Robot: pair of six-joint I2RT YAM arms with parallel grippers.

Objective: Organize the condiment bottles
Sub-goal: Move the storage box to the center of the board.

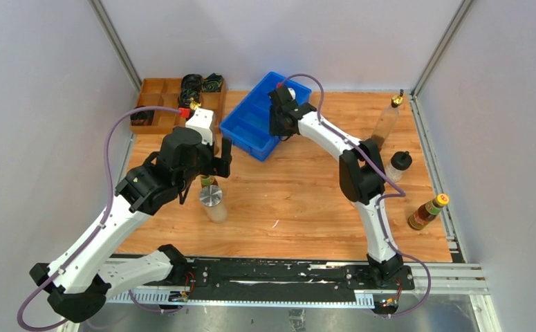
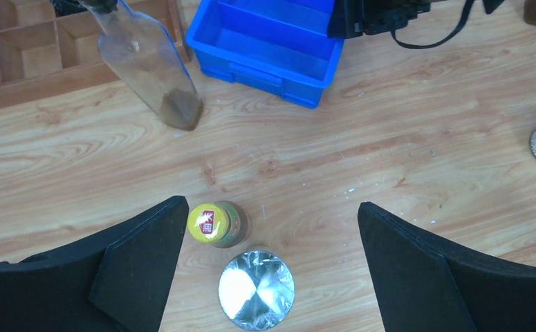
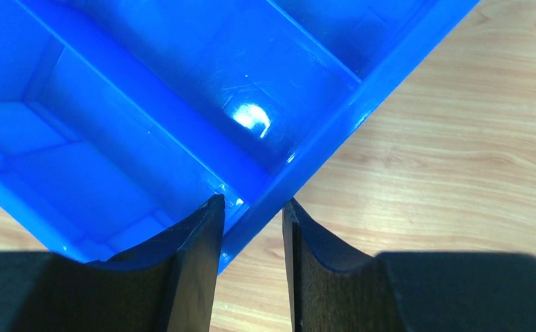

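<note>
My left gripper (image 1: pixel 213 164) is open and hovers over a yellow-capped dark bottle (image 1: pixel 208 181) and a silver-lidded shaker (image 1: pixel 211 197). In the left wrist view the gripper (image 2: pixel 268 214) has the yellow cap (image 2: pixel 209 223) by its left finger and the silver lid (image 2: pixel 256 289) between the fingers. A clear gold-spouted bottle (image 2: pixel 151 66) stands behind them. My right gripper (image 1: pixel 279 128) straddles the near wall of the blue bin (image 1: pixel 251 128); in the right wrist view (image 3: pixel 251 202) it is closing on that wall (image 3: pixel 306 152). At the right stand another clear bottle (image 1: pixel 385 121), a black-capped jar (image 1: pixel 398 166) and a second yellow-capped bottle (image 1: pixel 427 211).
A wooden compartment tray (image 1: pixel 155 104) with black cable coils (image 1: pixel 199 83) sits at the back left, next to the blue bin. A pale part of my right gripper shows over the bin's far end. Grey walls close in the table on three sides.
</note>
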